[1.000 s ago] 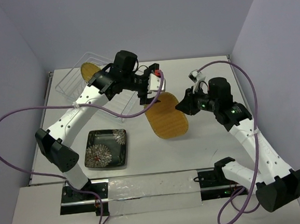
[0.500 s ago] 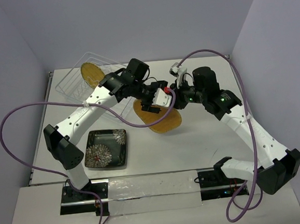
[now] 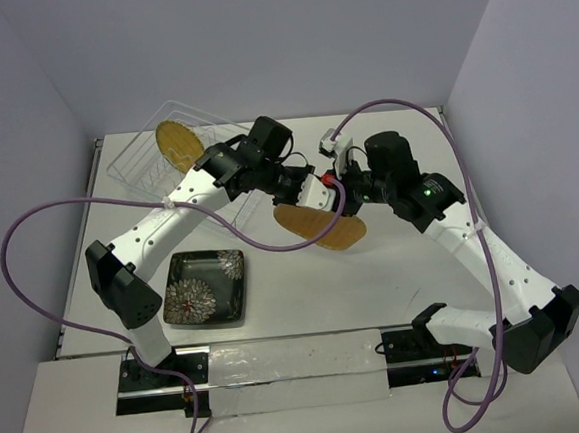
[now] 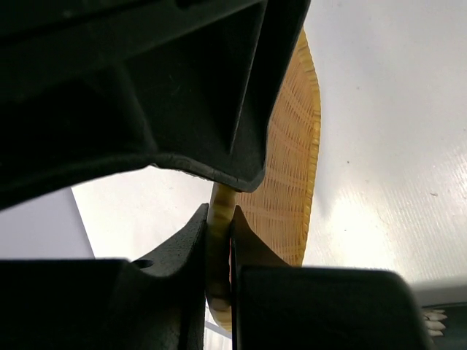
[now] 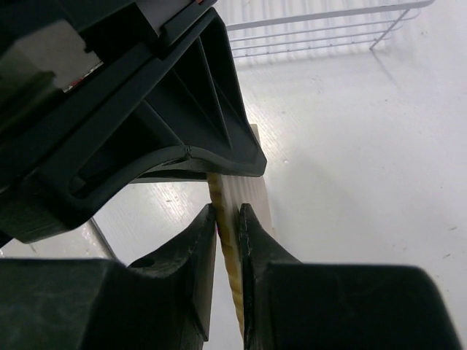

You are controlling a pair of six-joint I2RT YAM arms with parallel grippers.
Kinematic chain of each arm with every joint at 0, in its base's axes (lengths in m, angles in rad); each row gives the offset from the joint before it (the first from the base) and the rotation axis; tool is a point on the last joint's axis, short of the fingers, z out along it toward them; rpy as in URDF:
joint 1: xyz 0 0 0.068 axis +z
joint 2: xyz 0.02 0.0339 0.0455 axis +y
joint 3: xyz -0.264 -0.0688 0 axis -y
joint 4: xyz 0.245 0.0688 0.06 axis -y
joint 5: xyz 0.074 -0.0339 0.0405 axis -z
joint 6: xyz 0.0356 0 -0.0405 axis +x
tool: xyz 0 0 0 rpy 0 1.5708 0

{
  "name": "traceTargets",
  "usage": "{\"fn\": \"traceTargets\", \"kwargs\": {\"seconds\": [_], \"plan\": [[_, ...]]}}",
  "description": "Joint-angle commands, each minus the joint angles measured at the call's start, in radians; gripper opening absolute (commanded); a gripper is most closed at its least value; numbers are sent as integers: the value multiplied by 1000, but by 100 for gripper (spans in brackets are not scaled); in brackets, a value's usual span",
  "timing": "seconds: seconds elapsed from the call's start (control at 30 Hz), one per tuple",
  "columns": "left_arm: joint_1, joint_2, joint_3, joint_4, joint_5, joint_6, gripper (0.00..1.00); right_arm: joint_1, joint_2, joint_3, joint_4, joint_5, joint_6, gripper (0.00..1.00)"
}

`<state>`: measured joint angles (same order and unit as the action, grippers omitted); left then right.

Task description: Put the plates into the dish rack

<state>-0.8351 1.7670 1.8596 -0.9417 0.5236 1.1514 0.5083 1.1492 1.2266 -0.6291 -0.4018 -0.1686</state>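
The orange plate point(image 3: 323, 230) hangs above the middle of the table, held by its far rim between both grippers. My left gripper point(image 3: 310, 197) reaches in from the left and is shut on that rim; in the left wrist view the gripper point(image 4: 220, 244) pinches the woven edge of the orange plate point(image 4: 292, 160). My right gripper point(image 3: 348, 194) comes from the right, and its gripper point(image 5: 228, 219) holds the same orange plate point(image 5: 232, 191) edge-on. The yellow plate point(image 3: 178, 143) stands in the dish rack point(image 3: 135, 170). The black flowered plate point(image 3: 205, 286) lies flat at front left.
The dish rack point(image 5: 314, 29) stands at the table's far left, behind the left arm. Purple cables loop from both arms over the table. Walls close in the table at the back and both sides.
My left gripper has shut on the orange plate's rim. The right arm has carried the plate left to meet it, and the plate now hangs more upright.
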Motion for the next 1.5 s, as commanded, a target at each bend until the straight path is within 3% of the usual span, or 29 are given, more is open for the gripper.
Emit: {"fn": "traceTargets", "kwargs": {"seconds": [0.0,0.03,0.07,0.17,0.27,0.43,0.63,0.77,0.93,1.1,1.27,1.47], "plan": [[28,-41,-19,74,-61,-31,0,-5,-52,97,69,95,50,19],[48,-46,-19,109,-60,-40,0,-5,-67,99,69,105,51,41],[69,-46,-15,131,-53,-38,0,-5,-79,100,69,110,51,51],[138,-53,22,144,-14,6,0,-5,-120,100,71,105,48,71],[204,-74,22,174,40,67,0,-5,-166,100,75,93,43,78],[332,-99,40,207,176,159,0,-7,-232,106,94,120,54,79],[546,-36,254,-151,330,573,0,-7,-265,96,132,252,80,81],[629,-27,278,-319,248,781,0,-8,-230,106,141,336,114,80],[732,-22,245,-427,211,886,0,-12,-164,119,166,399,155,80],[839,-32,189,-433,254,966,0,-10,-89,156,179,436,167,80],[908,-25,155,-430,202,1054,0,-11,0,210,183,425,218,80],[994,14,148,-430,314,1152,0,-10,79,262,189,420,223,80]]}}
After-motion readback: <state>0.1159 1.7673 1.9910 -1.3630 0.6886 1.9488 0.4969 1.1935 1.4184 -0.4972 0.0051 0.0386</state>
